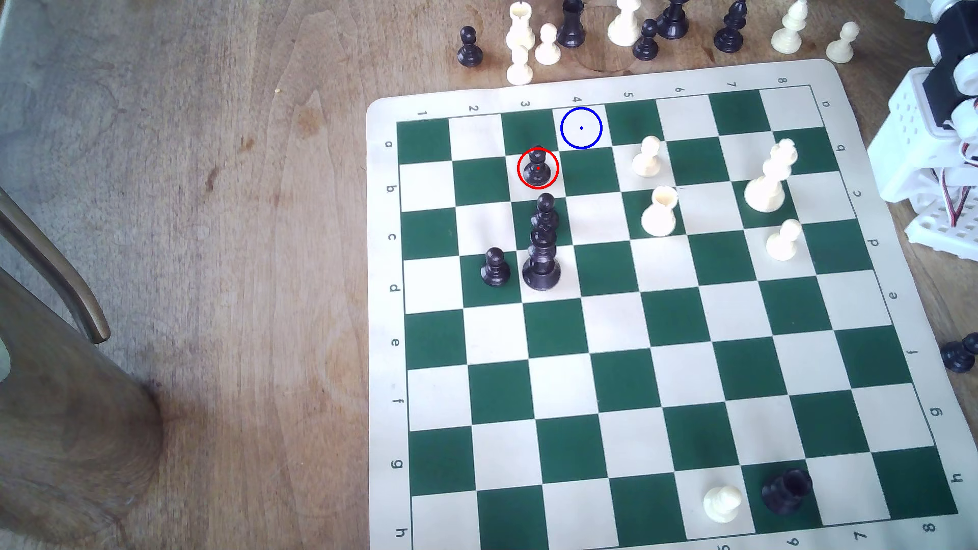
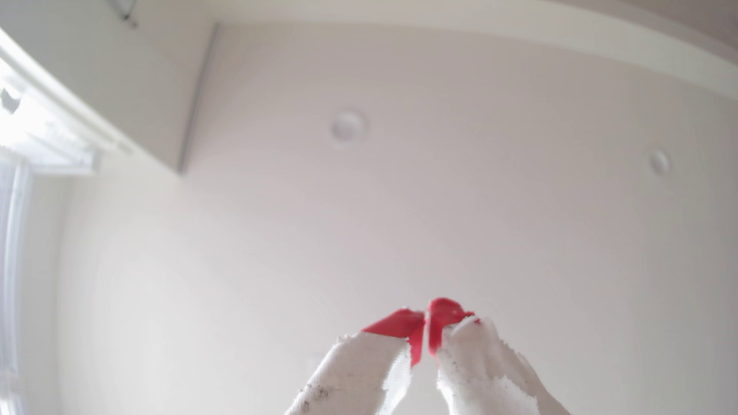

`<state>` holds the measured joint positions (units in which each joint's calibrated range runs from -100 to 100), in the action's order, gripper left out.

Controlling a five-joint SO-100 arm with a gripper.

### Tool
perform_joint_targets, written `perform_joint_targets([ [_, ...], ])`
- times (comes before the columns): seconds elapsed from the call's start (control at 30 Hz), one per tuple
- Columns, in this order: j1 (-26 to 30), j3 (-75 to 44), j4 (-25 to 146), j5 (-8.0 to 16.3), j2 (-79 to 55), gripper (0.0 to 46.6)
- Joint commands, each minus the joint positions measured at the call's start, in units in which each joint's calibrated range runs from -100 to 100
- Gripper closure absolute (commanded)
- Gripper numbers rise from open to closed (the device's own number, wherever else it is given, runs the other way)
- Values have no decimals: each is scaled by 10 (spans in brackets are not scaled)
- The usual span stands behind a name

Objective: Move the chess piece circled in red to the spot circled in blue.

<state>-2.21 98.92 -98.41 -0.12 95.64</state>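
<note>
Tool (image 2: 426, 327) pinched together, aloft, far from pawn (image 1: 537, 168).

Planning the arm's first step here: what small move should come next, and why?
Probably swing the gripper down from the ceiling toward the board. Its red tips look nearly together and hold nothing, while the red-circled black pawn still stands on its square, diagonally next to the blue-circled square. Another black pawn stands close by, so approaching from above seems safest.

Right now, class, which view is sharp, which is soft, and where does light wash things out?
Exterior view: sharp, evenly lit, the chess piece crisp. Wrist view: soft and hazy, the window blown out, straight edges bowed by the lens, the pincer fairly sharp, its red tips together.
</note>
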Motion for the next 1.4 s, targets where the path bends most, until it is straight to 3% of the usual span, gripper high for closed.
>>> perform_joint_targets([
  [0.0,1,4,6,0,2,465],
  [0.4,9,-181,299,0,1,465],
  [0.9,30,-293,671,2,1,465],
  [1.1,27,-332,909,0,1,464],
  [1.17,30,-400,1105,0,-6,464],
  [1.37,98,-489,1275,15,-131,464],
])
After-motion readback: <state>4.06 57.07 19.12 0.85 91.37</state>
